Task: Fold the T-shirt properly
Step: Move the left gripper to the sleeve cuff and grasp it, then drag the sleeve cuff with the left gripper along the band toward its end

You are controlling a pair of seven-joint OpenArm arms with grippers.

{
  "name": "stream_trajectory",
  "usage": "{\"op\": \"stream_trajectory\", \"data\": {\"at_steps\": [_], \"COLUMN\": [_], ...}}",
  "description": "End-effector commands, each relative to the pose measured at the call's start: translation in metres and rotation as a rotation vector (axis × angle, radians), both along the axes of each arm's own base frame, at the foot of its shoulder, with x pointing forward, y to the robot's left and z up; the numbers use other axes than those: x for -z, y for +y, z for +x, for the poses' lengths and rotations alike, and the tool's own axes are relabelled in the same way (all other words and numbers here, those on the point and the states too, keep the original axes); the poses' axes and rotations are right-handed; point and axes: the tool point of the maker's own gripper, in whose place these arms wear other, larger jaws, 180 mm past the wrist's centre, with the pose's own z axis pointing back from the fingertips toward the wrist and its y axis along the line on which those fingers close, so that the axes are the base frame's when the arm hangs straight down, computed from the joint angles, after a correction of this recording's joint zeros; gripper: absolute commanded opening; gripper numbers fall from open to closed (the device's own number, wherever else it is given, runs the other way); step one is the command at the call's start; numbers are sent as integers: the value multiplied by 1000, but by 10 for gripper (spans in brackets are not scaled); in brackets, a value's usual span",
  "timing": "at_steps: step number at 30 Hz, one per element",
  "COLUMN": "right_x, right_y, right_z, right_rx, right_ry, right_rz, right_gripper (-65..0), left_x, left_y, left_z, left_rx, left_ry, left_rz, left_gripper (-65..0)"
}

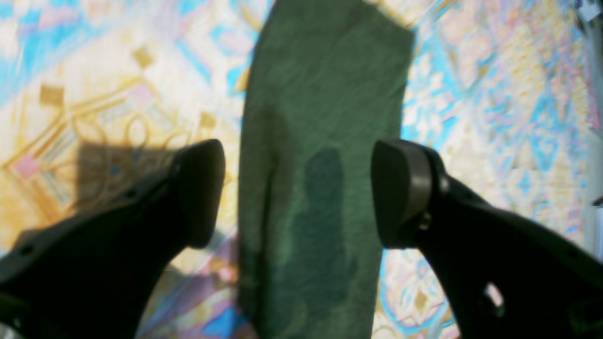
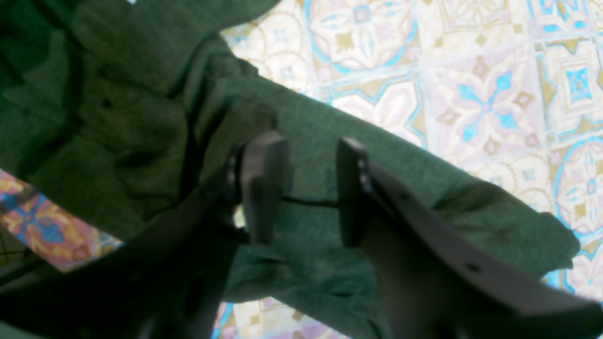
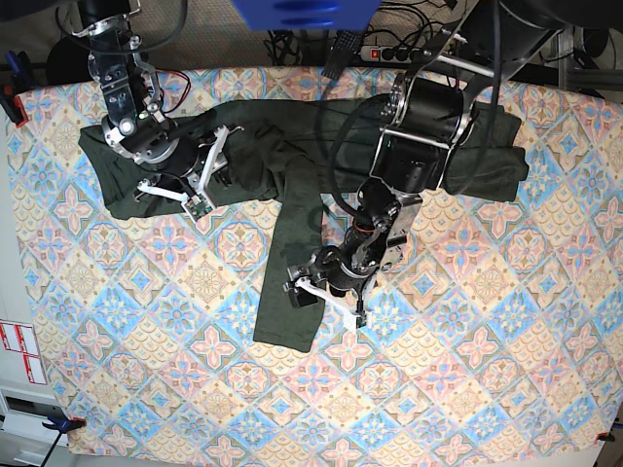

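Observation:
The T-shirt [image 3: 273, 146] is dark olive green and lies crumpled across the far part of the table, with one long sleeve [image 3: 292, 282] stretched toward the near side. In the left wrist view that sleeve [image 1: 320, 141] runs as a flat band straight down the middle. My left gripper [image 1: 300, 193] hangs above it, open wide, one finger on each side of the band [image 3: 329, 297]. My right gripper [image 2: 306, 188] stands open over bunched fabric [image 2: 118, 117] at the shirt's left part [image 3: 195, 180], with cloth showing through the gap.
A patterned tablecloth [image 3: 467, 341] in pastel tiles covers the whole table. A power strip [image 3: 375, 49] and cables lie at the near left corner. A red clamp [image 3: 12, 102] grips the left edge. The shirt's other end [image 3: 492, 156] lies folded at the far right.

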Motion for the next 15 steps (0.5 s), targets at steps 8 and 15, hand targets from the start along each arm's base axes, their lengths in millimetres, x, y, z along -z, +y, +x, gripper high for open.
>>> {"op": "stream_trajectory", "data": {"at_steps": [8,15], "right_x": [-15,-10], "right_y": [3,3], "right_z": [5,-5], "right_rx": [-10,-12], "right_ry": [-49,-26], "right_rz": [13,14], "right_gripper": [-437,-437], "left_x": [-8,-12], "left_y": [-18,-17], "left_z": [3,4], "left_rx": [30,19], "left_ry": [7,-9], "left_rz": [-22,-27], "left_gripper": [-621,-650]}}
